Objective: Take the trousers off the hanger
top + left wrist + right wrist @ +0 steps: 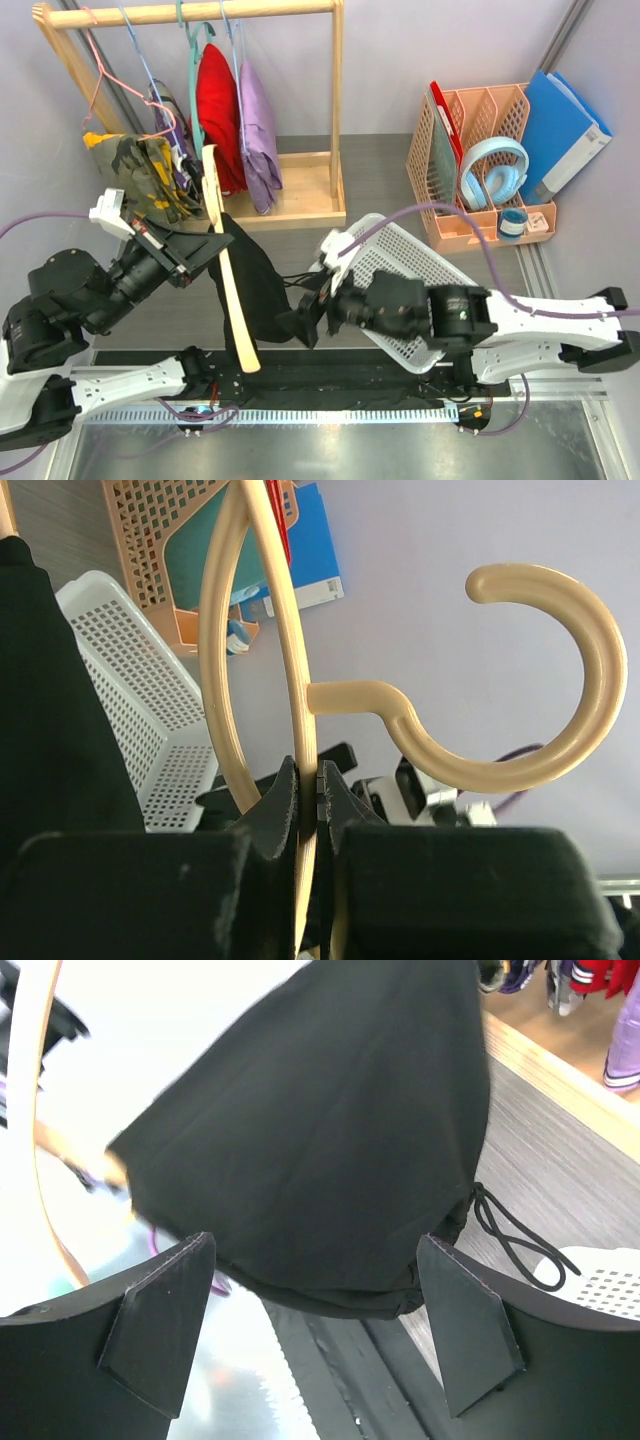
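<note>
Left claw (308, 790): fingers together, clamped on a thin cream limb of the hanger (560, 660) (pads pressed flat against it from both sides in the left wrist view).
Hanger, attitude: held on end and tilted, one tip up toward the rack and the other down near the front edge; the rounded hook stands out sideways from the claw.
Hanger, lower tip: whether it touches anything, cannot tell.
Right claw (312, 1320): fingers wide apart, nothing pinched between the pads.
Right claw, position: just beside the lower edge of the trousers (330, 1140), facing them; contact with the cloth, cannot tell.
Trousers, location: draped on the hanger, hanging as a black mass on the side toward the right claw, between the two claws in the top view.
Drawstring (505, 1230): black cord trailing from the hem, dangling in the air.
White basket (400, 250): perforated, tipped at an angle, under and behind the right arm.
Wooden rack (200, 12): at the back left, behind the left arm.
On the rack: red garment (215, 110) and purple garment (258, 130) side by side; camouflage garment (140, 170) to their left.
Orange organiser (480, 110): back right, well apart from both claws; headphones (490, 170) stand inside it.
Blue folder (560, 125): leaning at the organiser's right end.
</note>
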You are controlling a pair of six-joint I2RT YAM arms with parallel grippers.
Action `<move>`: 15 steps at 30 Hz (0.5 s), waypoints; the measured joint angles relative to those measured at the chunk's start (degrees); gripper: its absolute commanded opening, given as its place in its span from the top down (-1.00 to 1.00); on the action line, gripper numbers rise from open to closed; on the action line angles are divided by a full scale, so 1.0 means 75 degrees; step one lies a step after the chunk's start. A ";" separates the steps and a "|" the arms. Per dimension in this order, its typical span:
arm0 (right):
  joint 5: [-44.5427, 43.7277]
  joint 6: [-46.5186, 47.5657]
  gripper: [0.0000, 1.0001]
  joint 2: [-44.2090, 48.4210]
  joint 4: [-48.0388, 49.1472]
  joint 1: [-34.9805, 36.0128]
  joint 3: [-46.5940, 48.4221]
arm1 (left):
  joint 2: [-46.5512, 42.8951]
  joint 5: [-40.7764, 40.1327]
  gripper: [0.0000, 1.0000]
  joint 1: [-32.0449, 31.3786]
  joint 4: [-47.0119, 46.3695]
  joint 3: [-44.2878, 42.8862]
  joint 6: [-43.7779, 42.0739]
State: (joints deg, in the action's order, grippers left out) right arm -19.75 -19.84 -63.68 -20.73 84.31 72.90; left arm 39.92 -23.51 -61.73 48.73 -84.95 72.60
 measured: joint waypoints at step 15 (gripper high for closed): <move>-0.3357 0.2159 -0.74 -0.0842 0.1419 0.3177 -0.0067 | -0.0968 -0.0428 1.00 0.0000 0.0924 -0.0146 0.0274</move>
State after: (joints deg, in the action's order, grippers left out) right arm -44.93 -3.64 -70.00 -10.09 108.14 72.40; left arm 32.67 -26.72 -61.73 55.66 -86.04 74.65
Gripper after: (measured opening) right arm 0.872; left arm 0.035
